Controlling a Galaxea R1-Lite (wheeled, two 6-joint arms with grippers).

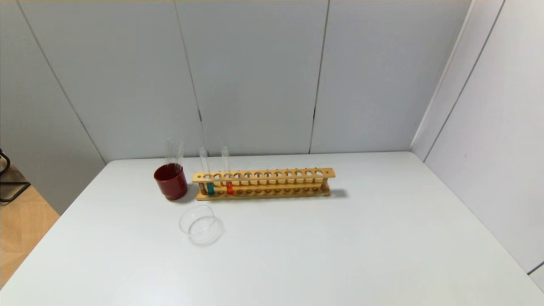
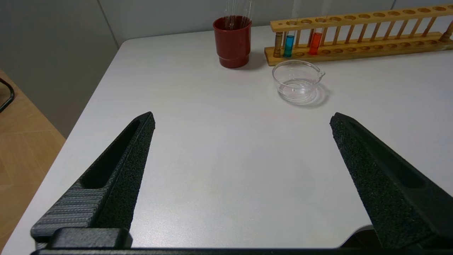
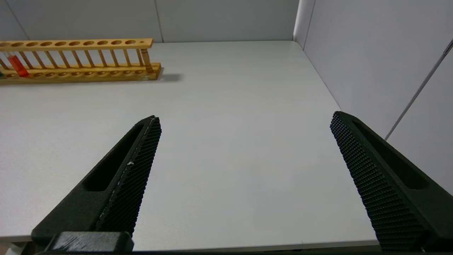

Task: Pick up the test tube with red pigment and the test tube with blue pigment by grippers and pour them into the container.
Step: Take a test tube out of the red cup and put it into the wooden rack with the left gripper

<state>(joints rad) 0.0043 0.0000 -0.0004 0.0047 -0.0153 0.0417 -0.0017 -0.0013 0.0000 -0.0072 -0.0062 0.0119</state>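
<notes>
The test tube with blue pigment (image 1: 210,187) (image 2: 288,45) stands upright at the left end of a long wooden rack (image 1: 263,183). Two holes to its right stands the test tube with red pigment (image 1: 229,187) (image 2: 315,43) (image 3: 16,65). The container (image 1: 200,225) (image 2: 298,80), a low clear glass dish with a pouring lip, sits on the table in front of the rack's left end. My left gripper (image 2: 242,118) hovers open near the table's front edge, well short of the dish. My right gripper (image 3: 244,118) is open over the table's front right part. Neither gripper shows in the head view.
A dark red cup (image 1: 171,182) holding plain clear tubes stands just left of the rack. The white table (image 1: 340,246) is bounded by grey wall panels behind and on the right. Its left edge drops to a wooden floor (image 1: 21,229).
</notes>
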